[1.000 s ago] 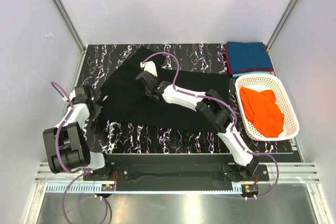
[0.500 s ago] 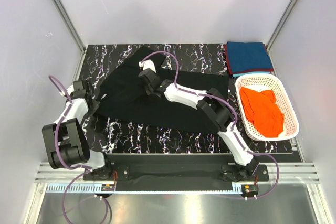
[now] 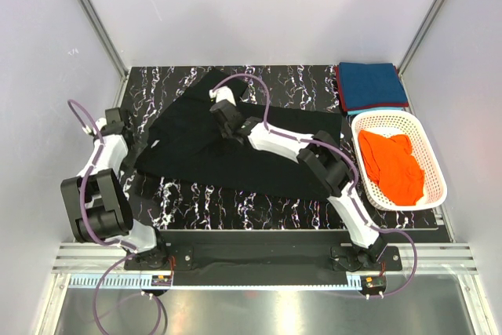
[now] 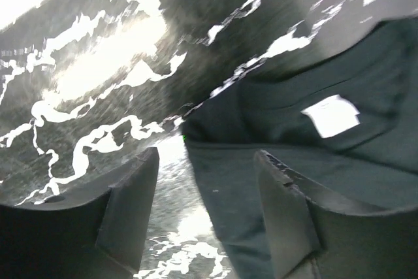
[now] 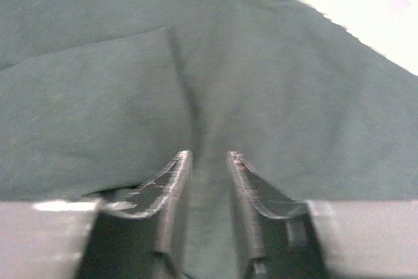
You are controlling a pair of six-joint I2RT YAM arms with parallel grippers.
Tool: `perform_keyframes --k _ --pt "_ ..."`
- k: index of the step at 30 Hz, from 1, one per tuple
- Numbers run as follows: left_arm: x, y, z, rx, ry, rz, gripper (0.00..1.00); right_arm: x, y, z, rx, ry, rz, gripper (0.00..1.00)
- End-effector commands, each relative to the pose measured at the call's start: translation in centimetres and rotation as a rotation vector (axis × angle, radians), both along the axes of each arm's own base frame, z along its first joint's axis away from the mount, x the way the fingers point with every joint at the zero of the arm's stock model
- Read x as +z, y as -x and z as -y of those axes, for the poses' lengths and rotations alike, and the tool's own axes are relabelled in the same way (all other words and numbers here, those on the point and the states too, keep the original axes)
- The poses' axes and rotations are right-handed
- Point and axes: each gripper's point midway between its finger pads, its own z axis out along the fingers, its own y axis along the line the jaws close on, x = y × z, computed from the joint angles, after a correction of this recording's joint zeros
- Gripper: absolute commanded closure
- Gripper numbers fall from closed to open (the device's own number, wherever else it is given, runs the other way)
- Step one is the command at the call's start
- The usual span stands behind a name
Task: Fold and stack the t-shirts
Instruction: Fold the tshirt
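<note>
The black t-shirt (image 3: 235, 158) lies spread across the tabletop (image 3: 290, 80) centre. The basket (image 3: 384, 115) at the right edge contains the orange t-shirt (image 3: 392, 164). The folded teal-blue t-shirt (image 3: 372, 84) occupies the far right corner. The left gripper (image 4: 206, 161) stands open at the black shirt's left edge. The right gripper (image 5: 209, 161) fingers are slightly parted over its fabric.

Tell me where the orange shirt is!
In the top view, the orange shirt lies crumpled inside the white basket on the right side of the table, just nearer the arms than the folded blue shirt.
</note>
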Motion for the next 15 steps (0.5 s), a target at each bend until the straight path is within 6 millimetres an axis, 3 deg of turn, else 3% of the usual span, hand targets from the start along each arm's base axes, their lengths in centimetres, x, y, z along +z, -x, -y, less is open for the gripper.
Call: perform_keyframes --k 1,2,4,5,7,10,13,15 --pt "3.4 -2.8 1.0 -0.075 -0.006 0.088 0.34 7.6 -2.3 4.3 -0.158 -0.084 0.09 0.58" --pt "3.8 -3.5 1.8 -0.122 -0.003 0.101 0.34 7.5 -2.4 5.3 -0.171 -0.085 0.068 0.56" --pt "4.8 -5.9 5.6 -0.296 0.03 0.162 0.34 8.2 -1.4 5.8 -0.156 -0.14 0.018 0.53" --pt "4.8 -6.6 7.0 -0.352 0.042 0.169 0.34 7.2 -0.5 6.1 -0.138 -0.145 -0.025 0.52" --pt "5.4 -8.3 11.2 -0.5 0.095 0.222 0.34 8.2 1.5 4.2 -0.024 -0.246 -0.108 0.51" --pt "4.4 -9.3 15.0 -0.604 0.221 0.239 0.34 7.6 4.1 1.8 0.094 -0.34 -0.23 0.49" --pt "2.3 -9.4 16.0 -0.604 0.294 0.201 0.35 8.1 5.0 -0.3 0.19 -0.402 -0.267 0.59" --pt "0.8 -9.1 15.9 -0.598 0.301 0.161 0.35 8.0 5.0 -1.6 0.237 -0.426 -0.29 0.73"
